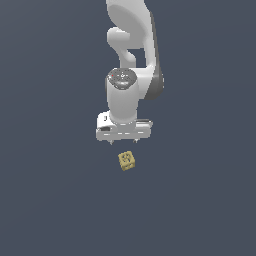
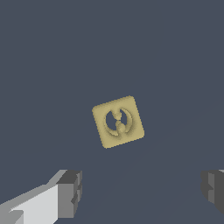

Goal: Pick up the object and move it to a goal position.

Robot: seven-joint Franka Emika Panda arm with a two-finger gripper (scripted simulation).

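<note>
Although I look for lettering, I find none to read on the cube (image 1: 127,160); its tan-yellow faces have only round openings with curved shapes inside, seen plainly in my wrist view (image 2: 118,121). It lies on the dark grey-blue floor (image 1: 50,200), turned askew, apart from the fingers. My gripper (image 1: 123,142) hovers just above it, spread wide, its grey fingertips (image 2: 70,192) far apart and holding nothing.
</note>
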